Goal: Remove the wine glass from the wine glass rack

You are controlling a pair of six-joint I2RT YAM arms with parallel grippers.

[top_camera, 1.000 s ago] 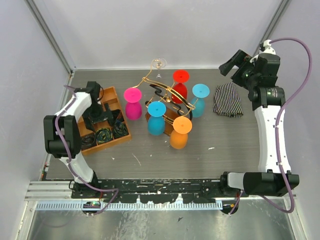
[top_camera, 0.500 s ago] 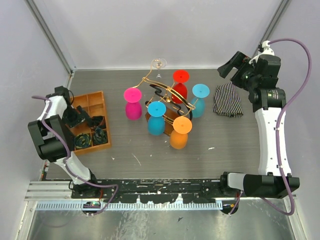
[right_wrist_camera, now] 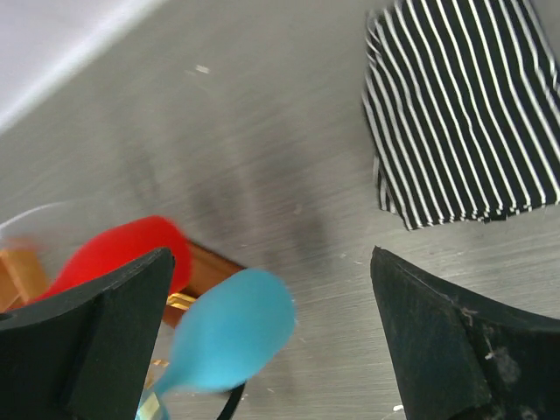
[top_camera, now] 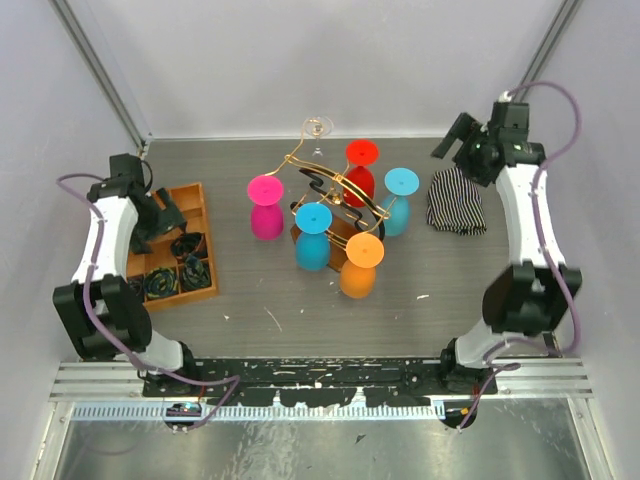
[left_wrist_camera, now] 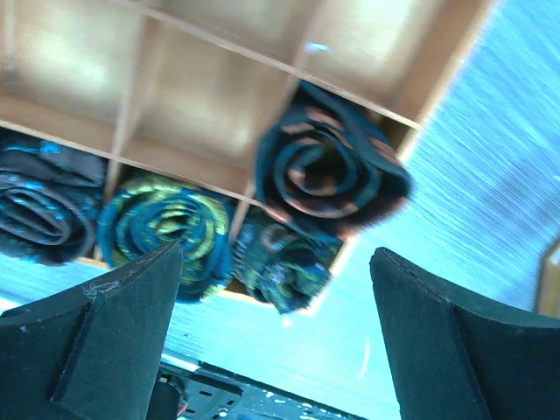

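Note:
The wine glass rack, gold wire with black curves, stands mid-table. Upside-down wine glasses hang round it: pink, red, light blue, blue and orange; a clear one is at the back. My right gripper hovers open to the rack's right, well apart from it. Its wrist view has the light blue glass bowl and red glass between and beyond the open fingers, touching neither. My left gripper is open and empty over the orange tray.
The orange compartment tray at the left holds several rolled dark cloths. A folded black-and-white striped cloth lies right of the rack, also seen as the striped cloth in the right wrist view. Frame posts stand at the back corners.
The orange tray slid left and straightened early on, then stayed. My left arm swung out over it. My right arm turned and leaned inward. No glass has moved.

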